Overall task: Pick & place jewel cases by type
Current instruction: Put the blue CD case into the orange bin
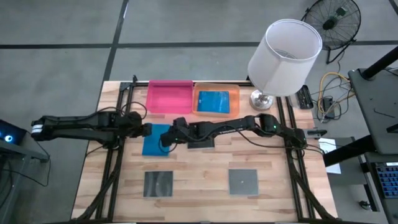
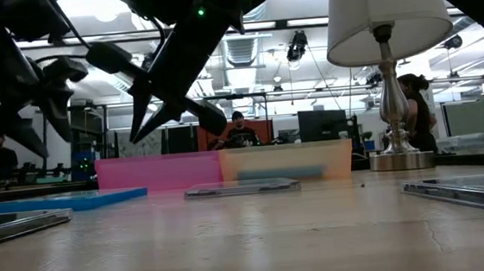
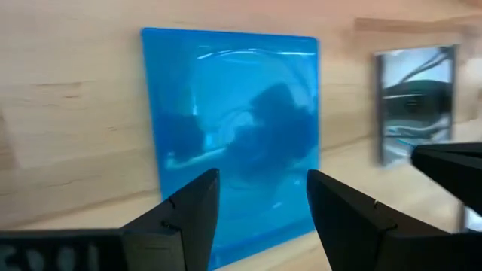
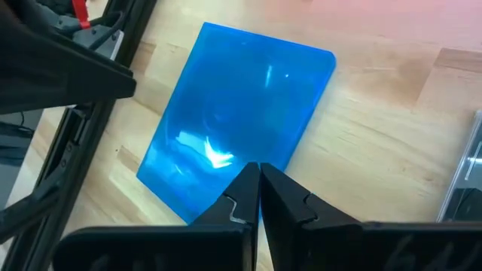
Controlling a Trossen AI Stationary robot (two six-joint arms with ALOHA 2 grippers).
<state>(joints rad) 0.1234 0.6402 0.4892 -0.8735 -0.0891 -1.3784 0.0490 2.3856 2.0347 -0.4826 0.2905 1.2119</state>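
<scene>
Left gripper (image 3: 260,218) spread above blue jewel case (image 1: 155,140); right gripper (image 4: 258,197) pressed together, hovering over same case's edge.

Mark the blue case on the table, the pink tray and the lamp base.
blue case (image 1: 153,141), high view, its bare left half
pink tray (image 1: 168,96), high view, its floor
lamp base (image 1: 262,99), high view, its metal foot

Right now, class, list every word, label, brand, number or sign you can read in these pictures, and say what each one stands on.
No text can be read in any view.
Left gripper: pale marks on its dark body at the left wrist picture's bottom edge, cut off and unreadable.
Bright blue rectangular plastic jewel case on the wooden table: glare only, no label.
Dark glossy square jewel cases: blank.
Blue case in the orange tray: no legible print.
</scene>
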